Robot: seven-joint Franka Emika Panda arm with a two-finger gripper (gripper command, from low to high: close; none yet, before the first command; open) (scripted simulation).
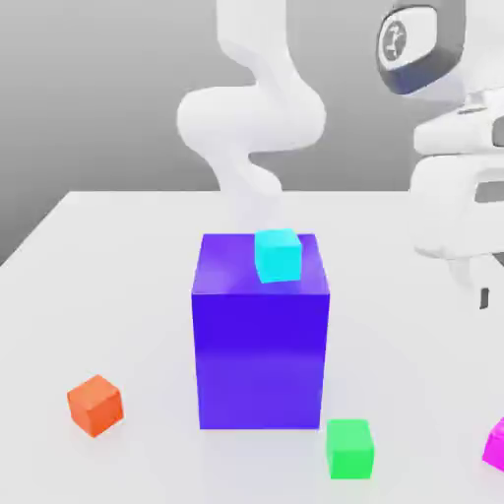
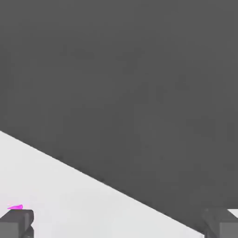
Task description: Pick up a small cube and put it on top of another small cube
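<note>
- A large glossy blue-violet box [image 1: 262,340] stands upright on the pale grey table [image 1: 118,276] and serves as the landmark for everything else
- A small cyan cube [image 1: 278,255] sits on top of the blue-violet box, near the front edge of its upper face and a little toward the exterior view's right
- A small orange cube [image 1: 95,405] rests on the table well apart from the box, off its lower corner on the exterior view's left
- A small green cube [image 1: 349,449] lies on the table just in front of the box's near corner on the exterior view's right, close to it but not touching
- The small plain magenta cube [image 1: 496,445] lies on the table well to the exterior view's right of the box, beyond the green cube and cut by the frame edge
- The white robot arm [image 1: 251,118] rises behind the box, and its bulky wrist hangs above the table to the exterior view's right of the box, over the magenta cube's side
- The tool [image 2: 119,225] is spread wide, its two dark fingertips [image 2: 17,222] standing at opposite sides of the hand view with nothing between them
- A thin magenta sliver beside one fingertip in the hand view is probably the magenta cube's edge [image 2: 16,207]
</note>
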